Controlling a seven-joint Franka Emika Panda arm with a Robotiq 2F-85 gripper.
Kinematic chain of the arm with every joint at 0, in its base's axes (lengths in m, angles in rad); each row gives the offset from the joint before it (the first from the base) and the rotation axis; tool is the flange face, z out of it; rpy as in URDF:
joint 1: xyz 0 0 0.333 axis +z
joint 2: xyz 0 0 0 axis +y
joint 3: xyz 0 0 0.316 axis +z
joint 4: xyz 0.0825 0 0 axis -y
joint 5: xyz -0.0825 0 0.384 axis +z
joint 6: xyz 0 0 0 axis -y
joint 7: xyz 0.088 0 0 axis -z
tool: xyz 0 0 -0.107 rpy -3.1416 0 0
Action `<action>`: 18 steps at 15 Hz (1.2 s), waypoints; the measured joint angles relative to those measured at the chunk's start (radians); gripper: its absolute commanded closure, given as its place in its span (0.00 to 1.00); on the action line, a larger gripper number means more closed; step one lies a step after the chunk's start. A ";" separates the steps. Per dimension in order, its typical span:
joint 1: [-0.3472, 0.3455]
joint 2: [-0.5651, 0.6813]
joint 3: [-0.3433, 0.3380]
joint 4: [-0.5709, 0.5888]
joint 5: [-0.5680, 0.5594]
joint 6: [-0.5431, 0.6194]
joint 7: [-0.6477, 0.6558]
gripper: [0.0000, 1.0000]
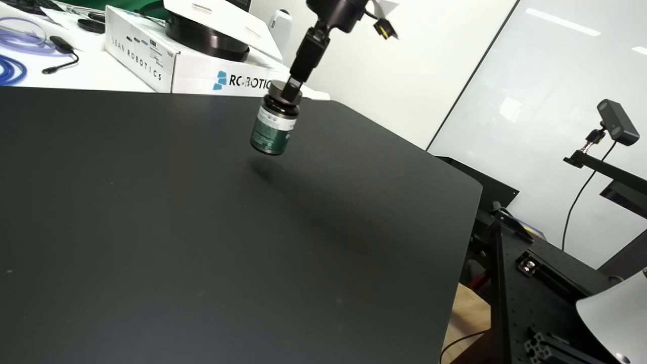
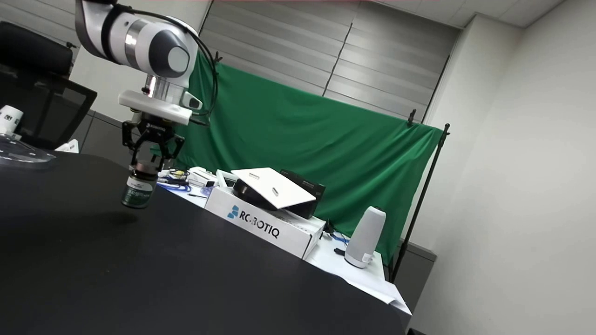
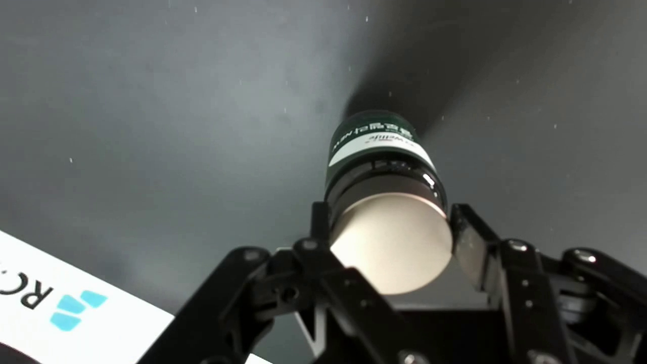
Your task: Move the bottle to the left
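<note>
The part-spread claw [image 3: 393, 230] is clasping the bottle [image 1: 273, 129] by its cap [image 3: 397, 253]; I'm seeing a table [image 1: 202, 227] below the claw, a box [image 2: 261, 222] beyond.

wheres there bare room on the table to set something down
In an exterior view, the black tabletop lies bare between its right edge, the held bottle and the picture's bottom. Crowded: around the end effector; the white table behind, with its box and cables.

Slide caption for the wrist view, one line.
Wrist view: the gripper holds a green bottle by its cap above a dark table, a white box at frame's lower left.
</note>
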State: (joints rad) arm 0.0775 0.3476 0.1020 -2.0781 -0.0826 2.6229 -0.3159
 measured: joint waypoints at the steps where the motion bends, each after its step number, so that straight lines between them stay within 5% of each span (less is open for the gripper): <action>1: 0.011 0.027 0.008 0.049 -0.012 -0.017 0.000 0.64; 6: 0.087 0.142 0.031 0.234 -0.076 -0.072 0.002 0.64; 14: 0.116 0.273 0.039 0.349 -0.095 -0.070 -0.012 0.64; 15: 0.116 0.278 0.039 0.357 -0.095 -0.070 -0.015 0.45; 16: 0.116 0.281 0.039 0.362 -0.095 -0.070 -0.018 0.14; 18: 0.116 0.281 0.040 0.363 -0.095 -0.069 -0.018 0.08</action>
State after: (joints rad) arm 0.1933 0.6288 0.1421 -1.7147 -0.1774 2.5537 -0.3343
